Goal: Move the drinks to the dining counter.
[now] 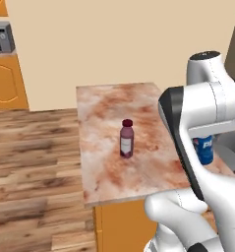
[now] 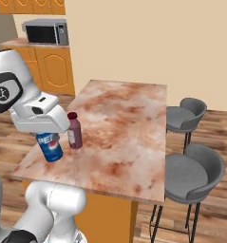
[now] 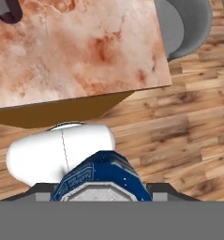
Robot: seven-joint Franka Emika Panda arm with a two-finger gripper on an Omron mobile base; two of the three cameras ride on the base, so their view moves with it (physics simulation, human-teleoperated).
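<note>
Pincer [image 2: 46, 134] clamped from above on the short blue can with white markings [image 2: 51, 149], one finger either side of its rim in the hand view, with the white hand covering the can's top in the right base view. The can's base hangs in the air, clear of the surface. Held short of the near end of the long island counter with the reddish-brown and cream marbled top [image 2: 129, 123], close to its near edge and, in the right base view, close to its left corner. Just beyond the can, apart from it, the small dark maroon bottle with a red cap and a pale label [image 2: 74, 131], upright on the marble. Broad bare marble from the bottle to the far end and across to the right edge. Beyond the near edge, the orange base dropping to the wood plank floor [image 1: 35, 152]. Along the right edge, two grey round-backed stools on dark legs [image 2: 193, 175], seats tucked close to the top. Open floor on the left side. Far left, orange cabinets [image 2: 55, 71] with a grey microwave [image 2: 46, 32] on the worktop, well apart from the island.
</note>
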